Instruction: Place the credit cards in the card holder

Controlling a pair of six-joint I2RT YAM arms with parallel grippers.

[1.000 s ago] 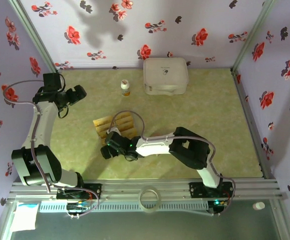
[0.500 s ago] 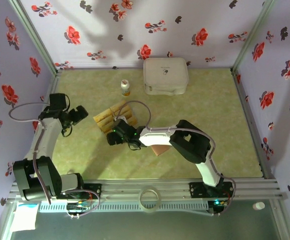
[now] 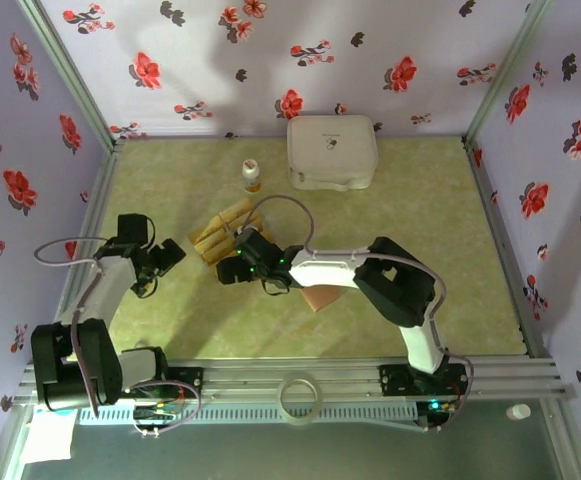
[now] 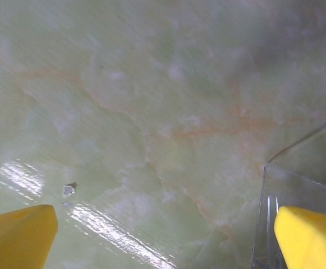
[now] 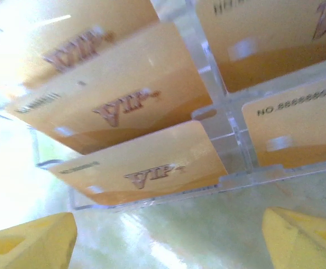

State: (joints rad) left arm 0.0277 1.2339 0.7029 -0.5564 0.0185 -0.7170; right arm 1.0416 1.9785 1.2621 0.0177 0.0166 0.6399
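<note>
Right pincer (image 5: 165, 242) agape by credit cards (image 5: 130, 103)

My large white rounded box (image 3: 331, 152) sits at the far edge of the green marbled table (image 3: 420, 230), a small white-capped bottle (image 3: 252, 177) upright just left of it. A tape ring (image 3: 300, 397) lies on the near rail (image 3: 490, 375). A clear plastic rack (image 5: 237, 134) stands mid-table.
</note>
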